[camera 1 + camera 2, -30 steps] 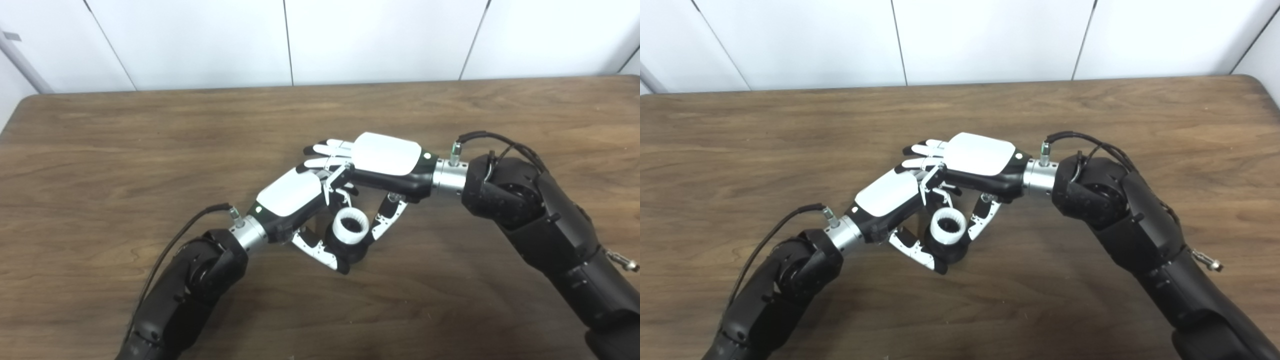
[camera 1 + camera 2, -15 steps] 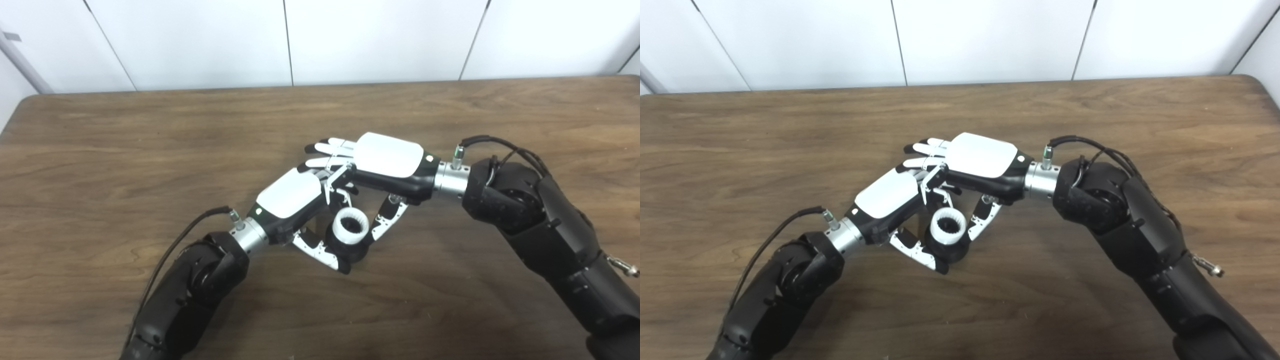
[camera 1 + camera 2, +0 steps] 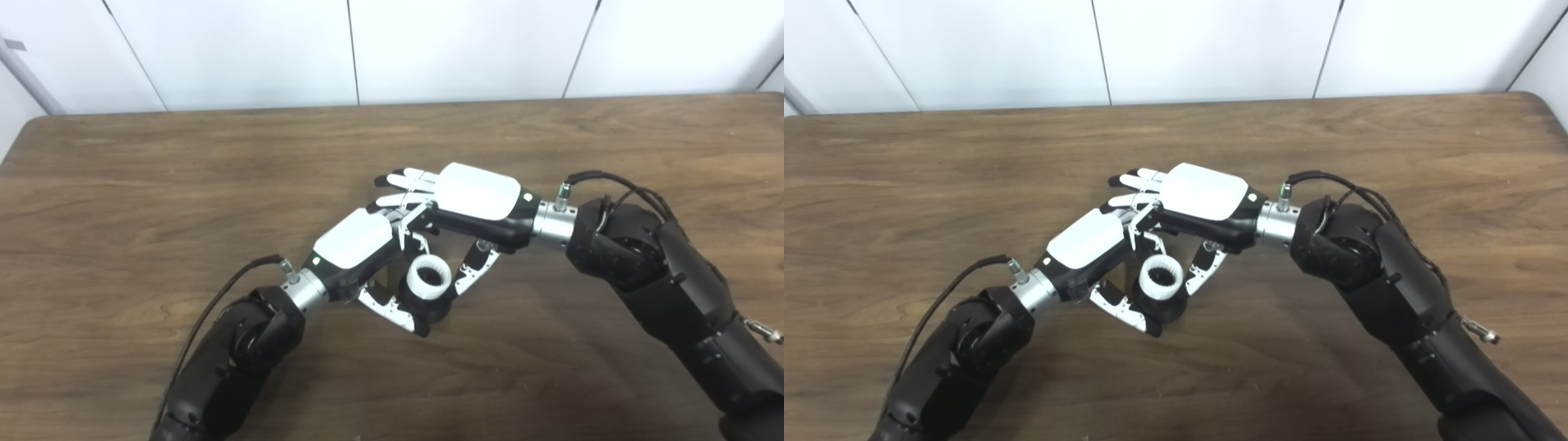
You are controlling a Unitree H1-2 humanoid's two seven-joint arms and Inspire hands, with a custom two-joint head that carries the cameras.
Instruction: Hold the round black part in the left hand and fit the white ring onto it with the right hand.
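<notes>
At frame centre: both hands meet low over the wooden table (image 3: 153, 184), their fingers overlapping.
Left hand (image 3: 358, 242): curled around the round black part (image 3: 432, 306), thumb under it, holding it.
White ring (image 3: 429, 277): sits on top of the black part, its toothed opening facing up.
Right hand (image 3: 474, 196): palm down just above the left hand's fingers, fingers stretched toward upper left, thumb (image 3: 473, 272) angled down beside the ring; whether it touches cannot be told.
Around: bare wood, white wall panels (image 3: 429, 49) along the top.
Hidden: the left hand's fingertips, behind the right palm.
</notes>
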